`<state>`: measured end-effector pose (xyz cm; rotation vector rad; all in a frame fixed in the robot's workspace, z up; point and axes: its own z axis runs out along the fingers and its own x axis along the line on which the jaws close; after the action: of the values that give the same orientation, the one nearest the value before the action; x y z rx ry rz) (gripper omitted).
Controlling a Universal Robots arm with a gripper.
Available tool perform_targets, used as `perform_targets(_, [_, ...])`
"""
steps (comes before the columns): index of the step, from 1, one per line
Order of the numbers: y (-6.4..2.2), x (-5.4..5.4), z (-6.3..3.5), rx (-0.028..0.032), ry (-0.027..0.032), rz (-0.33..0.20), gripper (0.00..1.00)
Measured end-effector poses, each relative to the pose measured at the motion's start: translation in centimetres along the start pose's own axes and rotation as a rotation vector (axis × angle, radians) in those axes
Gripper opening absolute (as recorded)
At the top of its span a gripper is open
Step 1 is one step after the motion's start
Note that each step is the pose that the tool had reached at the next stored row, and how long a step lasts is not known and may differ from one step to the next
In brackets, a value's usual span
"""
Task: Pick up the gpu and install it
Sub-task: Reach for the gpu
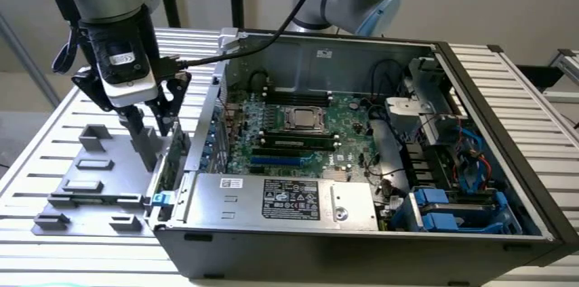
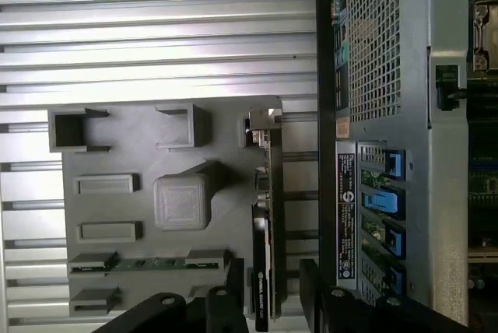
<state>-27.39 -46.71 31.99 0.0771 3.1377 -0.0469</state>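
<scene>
1. gpu (image 2: 266,255) stands on edge in a slot of the grey tray (image 2: 132,158), directly between the fingers (image 2: 313,290). Its metal bracket end is the end farther from them.
2. Fingers are spread, one on each side of the card, with a gap on both sides. Nothing is pinched.
3. Progress, as I judge it: early. Pick-up not yet made, card not lifted, install wholly left to do.
4. Grey tray sits under the fingers on the slatted surface (image 2: 156,22). Besides the gpu it holds a memory stick (image 2: 148,264) lying in a long slot, off to one side of the fingers.
5. Computer case (image 1: 362,253) lies open just beside the fingers, past the gpu. Inside are the motherboard (image 1: 348,114), seated memory modules (image 1: 294,139) and a silver power-supply box (image 1: 281,199) along the near wall. Blue slots (image 1: 274,161) on the board carry no card that I can make out.
</scene>
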Motion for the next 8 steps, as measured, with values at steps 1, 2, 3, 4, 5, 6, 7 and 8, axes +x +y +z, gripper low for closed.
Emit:
perform_targets(1, [0.0, 0.0, 0.18, 0.0, -0.0001, 0.0, 0.48])
perform_targets(2, [-0.02, 0.0, 0.35, 0.0001, 0.0, 0.0, 0.48])
perform_targets(3, [-0.04, 0.0, 0.53, 0.0001, 0.0, 0.0, 0.48])
perform_targets(4, [-0.07, 0.0, 0.71, 0.0001, 0.0001, 0.0, 0.48])
perform_targets(5, [-0.09, 0.0, 0.89, 0.0001, 0.0, -0.001, 0.48])
perform_targets(6, [-0.11, 0.0, 1.08, 0.0, -0.0001, -0.001, 0.48])
perform_targets(7, [-0.13, 0.0, 1.27, 0.0001, 0.0, -0.002, 0.48])
perform_targets(8, [-0.15, 0.0, 1.44, 0.0, -0.0001, -0.003, 0.48])
